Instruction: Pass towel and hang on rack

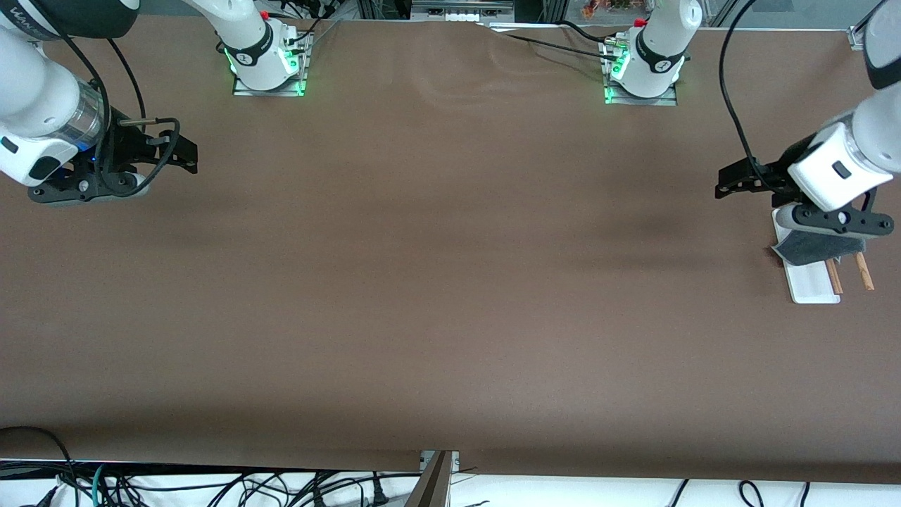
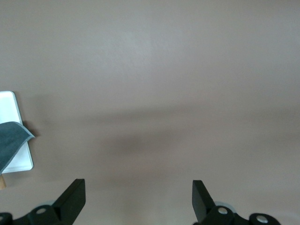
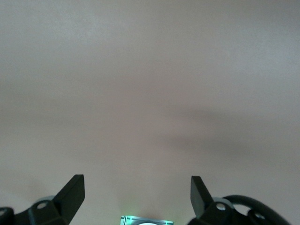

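Note:
The towel [image 1: 820, 246] shows its dark grey side and hangs over the rack [image 1: 815, 287] at the left arm's end of the table. The rack has a white base, and two wooden rods [image 1: 864, 271] stick out past the cloth. In the left wrist view a grey towel corner [image 2: 11, 138] lies across the white rack base [image 2: 10, 105]. My left gripper [image 1: 731, 182] hovers beside the rack, open and empty [image 2: 138, 197]. My right gripper [image 1: 184, 151] waits at the right arm's end of the table, open and empty [image 3: 137, 194].
Brown table cloth [image 1: 450, 282] covers the whole top. The two arm bases [image 1: 267, 67] [image 1: 644, 74] glow green at the edge farthest from the front camera. Cables [image 1: 211, 486] hang below the nearest edge. The right arm's lit base [image 3: 146, 220] shows between its fingers.

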Controlling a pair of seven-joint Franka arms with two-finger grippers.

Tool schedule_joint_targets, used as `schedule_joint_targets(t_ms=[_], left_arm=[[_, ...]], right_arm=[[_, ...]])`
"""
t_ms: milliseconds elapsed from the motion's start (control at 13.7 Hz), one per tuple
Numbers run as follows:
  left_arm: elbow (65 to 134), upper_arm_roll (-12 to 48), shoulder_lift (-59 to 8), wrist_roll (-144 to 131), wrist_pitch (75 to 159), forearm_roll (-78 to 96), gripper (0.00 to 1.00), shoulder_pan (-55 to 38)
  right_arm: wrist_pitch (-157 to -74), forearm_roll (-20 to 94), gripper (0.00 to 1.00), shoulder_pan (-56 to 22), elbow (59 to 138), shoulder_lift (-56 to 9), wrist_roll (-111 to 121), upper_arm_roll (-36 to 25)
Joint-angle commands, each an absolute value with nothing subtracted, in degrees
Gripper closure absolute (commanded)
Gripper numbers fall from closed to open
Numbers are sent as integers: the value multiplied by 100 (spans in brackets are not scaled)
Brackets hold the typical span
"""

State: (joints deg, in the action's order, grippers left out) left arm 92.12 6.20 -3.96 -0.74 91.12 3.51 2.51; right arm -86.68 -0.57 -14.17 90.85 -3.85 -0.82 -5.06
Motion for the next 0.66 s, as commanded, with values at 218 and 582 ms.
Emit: schedule_joint_targets(t_ms=[218,582], left_arm=[[9870,158,141,-88,9457,387,0,53],[9870,158,141,-79,9448,-9,0,-35]], right_arm=[[-8745,-62,0,-1424,9229,-255,-26,-510],[-8745,-70,0,-1424,9229,-255,-35,-510]])
